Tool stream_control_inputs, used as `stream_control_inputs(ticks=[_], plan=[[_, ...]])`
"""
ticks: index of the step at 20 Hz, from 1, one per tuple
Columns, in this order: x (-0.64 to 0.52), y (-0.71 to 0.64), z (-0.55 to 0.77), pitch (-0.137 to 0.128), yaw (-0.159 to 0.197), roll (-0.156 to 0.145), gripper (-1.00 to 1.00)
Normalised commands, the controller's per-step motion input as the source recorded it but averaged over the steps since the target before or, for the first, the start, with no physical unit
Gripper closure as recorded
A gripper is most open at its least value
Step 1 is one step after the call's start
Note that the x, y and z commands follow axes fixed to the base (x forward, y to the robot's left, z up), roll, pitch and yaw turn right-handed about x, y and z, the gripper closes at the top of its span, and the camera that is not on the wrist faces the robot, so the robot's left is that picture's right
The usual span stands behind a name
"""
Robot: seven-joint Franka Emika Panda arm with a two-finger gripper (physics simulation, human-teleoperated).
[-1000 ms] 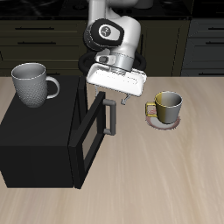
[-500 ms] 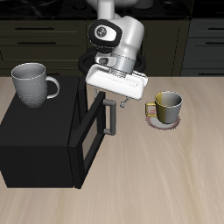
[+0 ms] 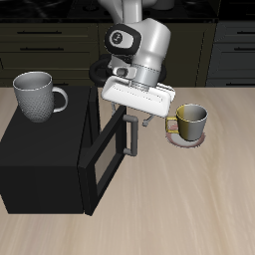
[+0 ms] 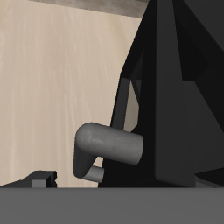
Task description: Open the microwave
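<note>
We see the microwave point(image 3: 45, 159) on the worktop point(image 3: 189, 209), its door point(image 3: 108, 159) swung partly open toward the front edge, the grey handle point(image 3: 130, 134) upright. The gripper point(image 3: 145, 121) sits at the handle's top; we cannot tell whether its jaws grip it.

Your gripper point(image 3: 145, 119) hangs just beside the grey handle point(image 3: 128, 134) of the microwave point(image 3: 45, 159), whose door point(image 3: 108, 157) stands ajar and swings out over the table point(image 3: 189, 204). Bare tabletop lies toward the front edge. Near the gripper, an olive mug point(image 3: 190, 121) on its coaster point(image 3: 185, 140) crowds the far side.
</note>
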Motion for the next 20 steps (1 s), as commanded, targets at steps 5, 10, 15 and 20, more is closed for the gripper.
stream_control_inputs(ticks=[5,10,15,20], plan=[[0.33,0.01,0.09,0.02,0.051,0.003,-1.0],[0.22,0.3,0.09,-0.041,0.102,0.106,-1.0],[0.1,0.05,0.07,-0.001,0.023,0.012,-1.0],[0.07,0.04,0.08,-0.01,0.017,0.026,-1.0]])
